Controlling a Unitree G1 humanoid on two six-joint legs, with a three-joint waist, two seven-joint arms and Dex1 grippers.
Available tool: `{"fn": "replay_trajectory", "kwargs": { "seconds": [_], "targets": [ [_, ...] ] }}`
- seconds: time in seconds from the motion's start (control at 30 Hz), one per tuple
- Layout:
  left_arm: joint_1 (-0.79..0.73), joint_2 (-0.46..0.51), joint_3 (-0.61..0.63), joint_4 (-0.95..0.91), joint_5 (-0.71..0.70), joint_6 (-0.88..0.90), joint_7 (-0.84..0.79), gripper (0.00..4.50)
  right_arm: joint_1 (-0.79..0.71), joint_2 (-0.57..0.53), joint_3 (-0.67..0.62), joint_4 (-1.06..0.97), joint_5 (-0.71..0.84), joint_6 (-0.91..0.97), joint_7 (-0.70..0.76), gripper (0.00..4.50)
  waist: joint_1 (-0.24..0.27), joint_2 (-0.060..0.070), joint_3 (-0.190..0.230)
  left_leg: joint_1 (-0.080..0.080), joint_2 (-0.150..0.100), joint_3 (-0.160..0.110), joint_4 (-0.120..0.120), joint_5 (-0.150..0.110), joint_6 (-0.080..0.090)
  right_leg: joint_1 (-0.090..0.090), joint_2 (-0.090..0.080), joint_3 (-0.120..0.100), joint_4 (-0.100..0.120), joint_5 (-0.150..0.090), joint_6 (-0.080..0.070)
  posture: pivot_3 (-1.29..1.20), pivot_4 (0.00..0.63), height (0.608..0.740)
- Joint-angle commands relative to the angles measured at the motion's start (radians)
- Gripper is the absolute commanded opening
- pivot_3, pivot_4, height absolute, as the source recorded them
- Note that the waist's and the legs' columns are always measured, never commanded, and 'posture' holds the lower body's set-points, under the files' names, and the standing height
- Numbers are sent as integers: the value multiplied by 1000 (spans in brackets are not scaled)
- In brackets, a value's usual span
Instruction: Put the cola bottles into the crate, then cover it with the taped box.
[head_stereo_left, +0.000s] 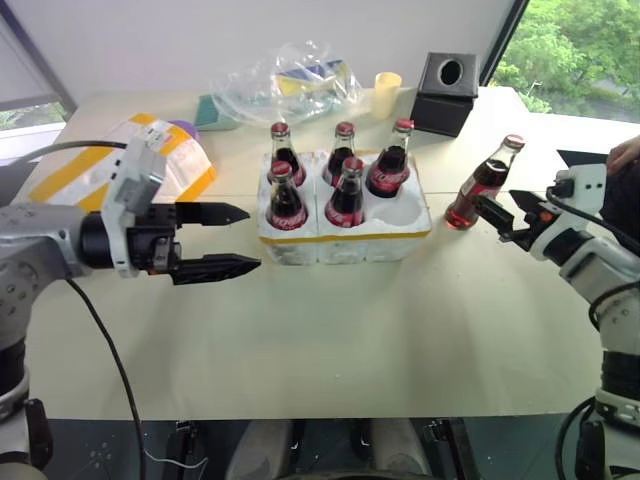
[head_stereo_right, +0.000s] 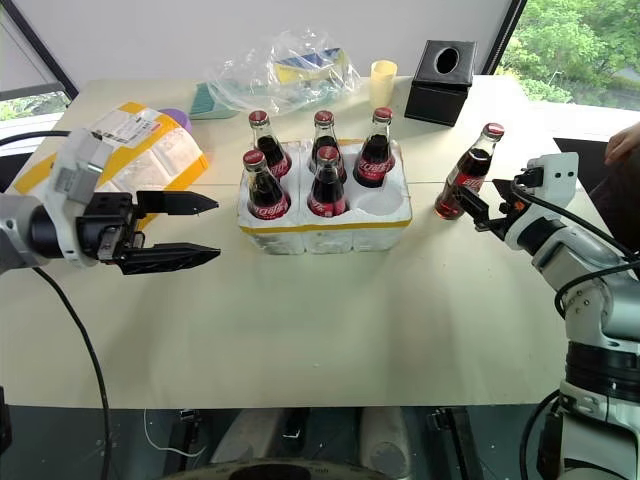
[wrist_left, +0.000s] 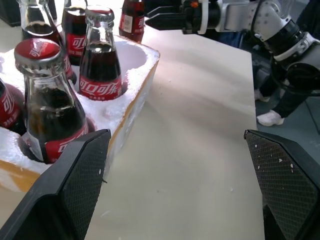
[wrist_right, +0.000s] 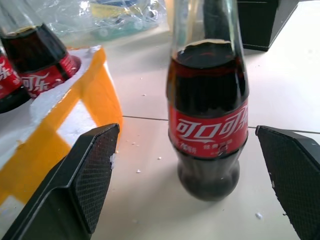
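Right wrist view shows the right tool (wrist_right: 187, 185) wide open and empty around the last bottle (wrist_right: 207, 125), upright on the bench (wrist_right: 150, 210) at centre frame: heavy, slick, breakable glass, best gripped at the labelled belly.

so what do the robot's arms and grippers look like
Both arms are silver-grey metal segments with black joints and white housings at the wrists. The left gripper and the right gripper each have two black tapered fingers whose inner pads carry a fine crosshatch texture. Loose black cables trail along both arms.
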Motion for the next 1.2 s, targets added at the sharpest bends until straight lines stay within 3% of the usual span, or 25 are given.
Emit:
{"fn": "replay_trajectory", "kwargs": {
  "seconds": [0.03, 0.27, 0.37, 0.43, 0.6, 0.7, 0.83, 0.93, 1.2],
  "targets": [
    [9, 1, 31, -32, -31, -28, 26, 4477, -65, 18, 19, 74, -45, -63, 15, 4500, 0, 0, 0, 0, 0, 0, 0, 0, 0, 0, 0, 0, 0, 0, 0, 0, 150, 740],
    [21, -2, 17, -32, -49, -50, 56, 4477, -200, 73, 52, 317, -126, -186, 41, 4500, -1, 0, 0, 0, 0, 0, 0, 1, -1, 0, 0, 0, 0, 0, 0, 0, 150, 740],
    [22, 1, 13, -36, -59, -54, 70, 4500, -221, 83, 41, 361, -132, -221, 54, 3696, 1, 0, 0, 0, 0, 0, 0, 2, -3, 0, 0, 0, 0, 0, 0, 0, 150, 740],
    [21, 7, 16, -37, -69, -52, 80, 4500, -215, 79, 37, 335, -128, -228, 68, 2824, -1, 0, 0, 0, 0, 0, 0, 2, -3, 0, 0, 0, 0, 0, 0, 0, 150, 740],
    [21, 16, 22, -36, -83, -52, 94, 4500, -217, 77, -12, 267, -92, -238, 66, 2807, -5, 2, 1, 0, 0, 0, -1, 1, -3, -1, 0, 1, 0, 0, 0, 0, 150, 740],
    [17, 17, 22, -34, -91, -49, 105, 4500, -268, 93, -121, 157, 92, -150, 73, 2807, -4, 7, 4, 0, 0, 0, -1, 1, -3, -1, 0, 1, 0, 0, 0, 0, 150, 740],
    [18, 21, 21, -31, -101, -51, 116, 4500, -285, 93, -172, -2, 319, 28, 83, 2807, -7, 9, 5, -1, 0, 0, -2, 1, -1, -2, 0, 1, 0, 0, 0, 0, 150, 740],
    [12, 20, 14, -23, -99, -55, 122, 4500, -261, 79, -137, -104, 379, 107, 102, 2807, -8, 9, 5, -1, 1, 0, -3, 0, 0, -2, 1, 1, 0, 0, 0, 0, 150, 740],
    [-10, 18, -1, 1, -86, -66, 125, 4500, -191, 75, 44, -230, 311, 133, 132, 2807, 1, 9, 5, -1, 0, 0, -2, 0, 0, -2, 0, 1, 0, 0, 0, 0, 150, 740]
  ]
}}
